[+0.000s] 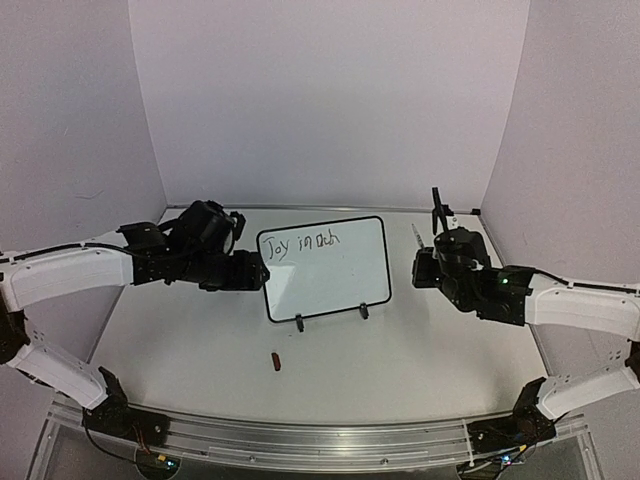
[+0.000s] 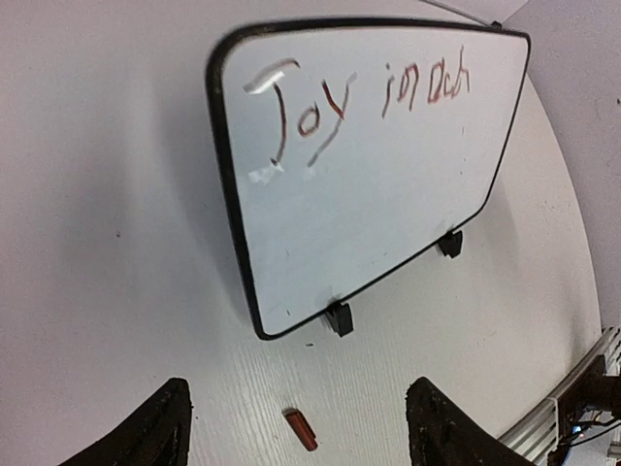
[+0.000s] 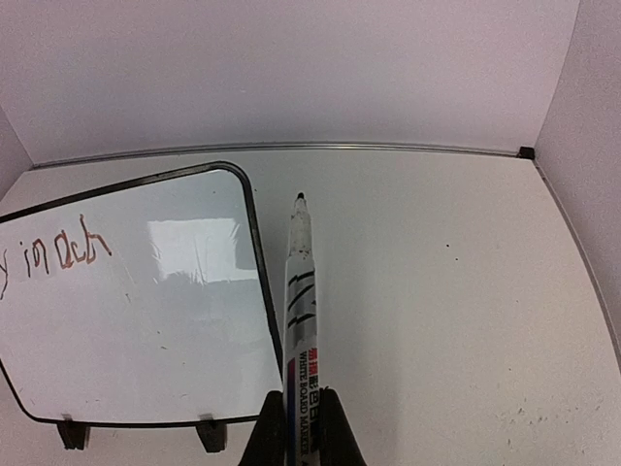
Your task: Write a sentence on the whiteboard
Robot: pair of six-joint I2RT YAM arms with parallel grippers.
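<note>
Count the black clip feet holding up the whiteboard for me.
2. Both clip onto the bottom edge of the whiteboard: left foot toward its left corner, right foot toward its right corner. None seem hidden.

the whiteboard (image 1: pixel 330 285) is glossy white inside a thin black frame, with black clip feet (image 1: pixel 300 322) and reddish-brown lettering (image 1: pixel 300 243) along its far edge; the marker (image 3: pixel 301 311) is white with black stripes, a black tip and a red and blue band; the small cap (image 1: pixel 276 360) is red; the surface (image 1: pixel 430 350) is white
</note>
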